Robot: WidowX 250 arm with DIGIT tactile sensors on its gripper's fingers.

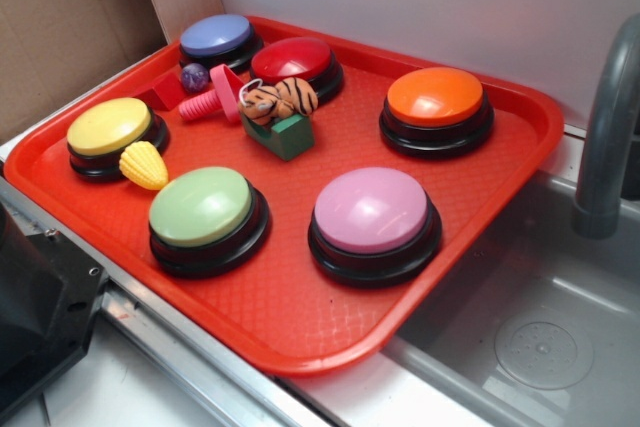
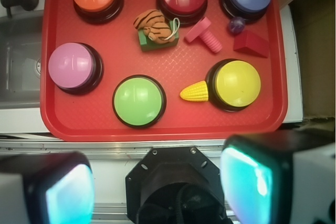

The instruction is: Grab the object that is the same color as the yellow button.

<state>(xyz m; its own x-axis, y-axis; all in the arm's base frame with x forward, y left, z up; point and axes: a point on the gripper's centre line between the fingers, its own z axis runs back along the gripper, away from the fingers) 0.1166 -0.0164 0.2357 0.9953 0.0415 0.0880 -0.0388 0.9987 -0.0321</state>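
A small yellow toy corn cob point(image 1: 144, 165) lies on the red tray point(image 1: 300, 317), touching the yellow button point(image 1: 109, 127) at the tray's left. In the wrist view the corn cob point(image 2: 195, 92) lies just left of the yellow button point(image 2: 237, 83). My gripper point(image 2: 157, 187) is open and empty. It hangs high above the robot base, short of the tray's near edge, well away from the corn. Its two fingers point(image 2: 247, 182) frame the bottom of the wrist view. The gripper does not show in the exterior view.
The tray also holds a light green button point(image 1: 201, 207), pink button point(image 1: 371, 211), orange button point(image 1: 435, 97), red button point(image 1: 292, 60), blue button point(image 1: 216, 36), a toy tiger on a green block point(image 1: 280, 107), a pink screw point(image 1: 212, 99), a purple ball point(image 1: 194, 76) and a red wedge point(image 2: 251, 44). A sink with a grey faucet point(image 1: 605, 127) is at right.
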